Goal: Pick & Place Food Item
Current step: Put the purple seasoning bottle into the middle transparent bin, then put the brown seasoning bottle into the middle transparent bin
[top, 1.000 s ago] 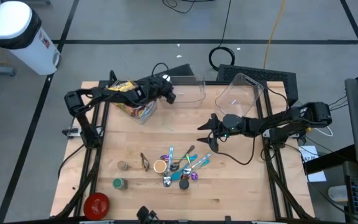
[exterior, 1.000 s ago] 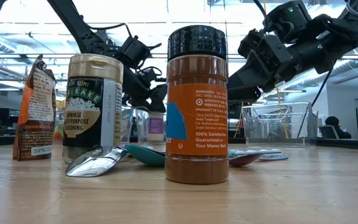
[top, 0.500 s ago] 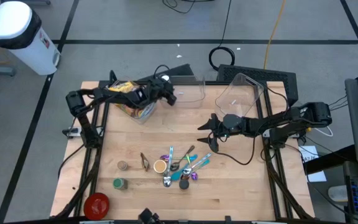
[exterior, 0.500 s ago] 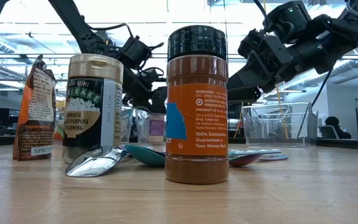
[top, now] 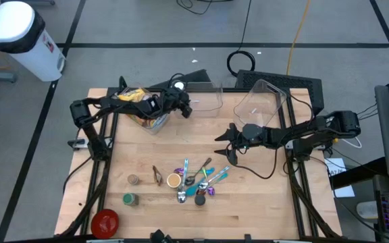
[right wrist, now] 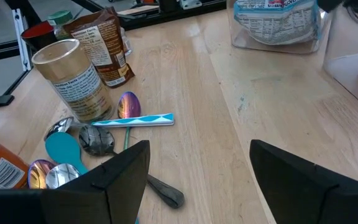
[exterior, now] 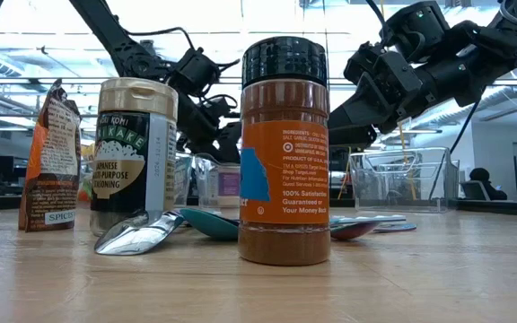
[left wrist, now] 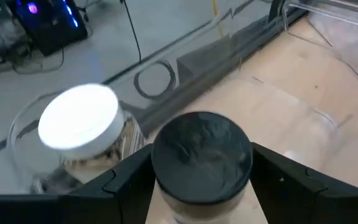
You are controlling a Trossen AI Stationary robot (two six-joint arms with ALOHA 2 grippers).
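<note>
Left gripper [left wrist: 201, 186] is what I'm watching: its two dark fingers [left wrist: 126, 183] sit on either side of a jar with a round black lid [left wrist: 201, 157], pressed against its sides, so I read it as holding the jar. On the high view this gripper [top: 181, 104] hangs over the far left part of the table [top: 262, 202], just beside a clear rectangular container [top: 147, 118] stuffed with snack packets. From the wrist, a second jar with a glossy white lid [left wrist: 78, 116] stands inside a clear plastic tub, near the black-lidded one.

My right gripper [top: 223, 138] waits over the middle of the table, its fingers [right wrist: 120, 174] spread apart with nothing between them. Below it lies a scatter of shiny metal and coloured plastic spoons [top: 198, 179], plus a tall cardboard-sided seasoning can [right wrist: 73, 78] and a brown foil pouch [right wrist: 101, 46].

Close to the low camera stands an orange-labelled spice bottle [exterior: 284, 151] with a ribbed black cap. A large clear bin [top: 262, 101] leans at the far right edge.
</note>
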